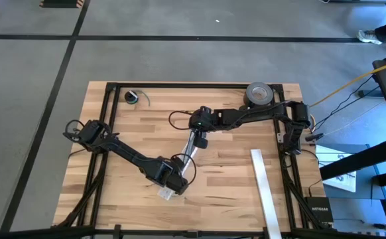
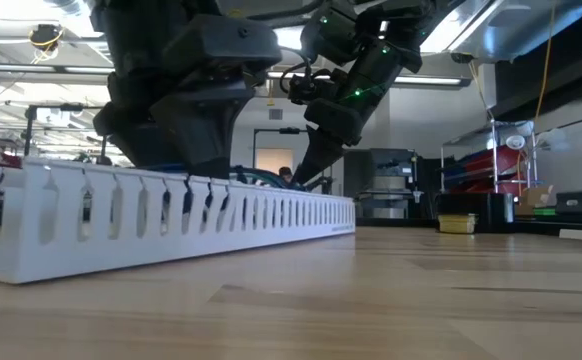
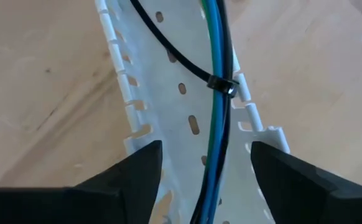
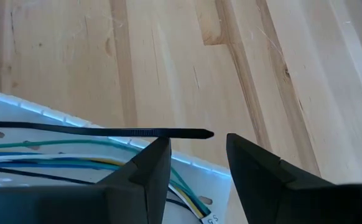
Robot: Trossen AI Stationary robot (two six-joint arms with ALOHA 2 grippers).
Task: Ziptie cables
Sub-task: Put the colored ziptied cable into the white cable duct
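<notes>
A white slotted strip (image 1: pixel 188 156) lies slantwise on the table's middle, and blue, green and dark cables (image 3: pixel 218 37) run along inside it. A black ziptie (image 3: pixel 221 84) is looped around the cables, its tail (image 4: pixel 106 130) sticking out level above them. My left gripper (image 3: pixel 206 146) is open over the strip's near end (image 1: pixel 173 188), one finger on each side of the cables, without touching. My right gripper (image 4: pixel 198 140) points down at the strip's far end (image 1: pixel 199 139), with a gap between its fingertips. The ends of the cables (image 4: pixel 190 202) pass between its fingers. My right gripper stands over the far ends of the cables (image 4: pixel 190 202), coming from above and slanting down. Its own fingers hide the place, so I cannot tell whether they touch the cables or the strip. The ziptie's tip (image 4: pixel 209 133) ends between the fingertips, untouched.
A second white strip (image 1: pixel 266 192) lies near the table's right edge. A grey tape roll (image 1: pixel 259 93) sits at the far right, and a small coil with a green wire (image 1: pixel 134 97) at the far left. Bare wood lies between them.
</notes>
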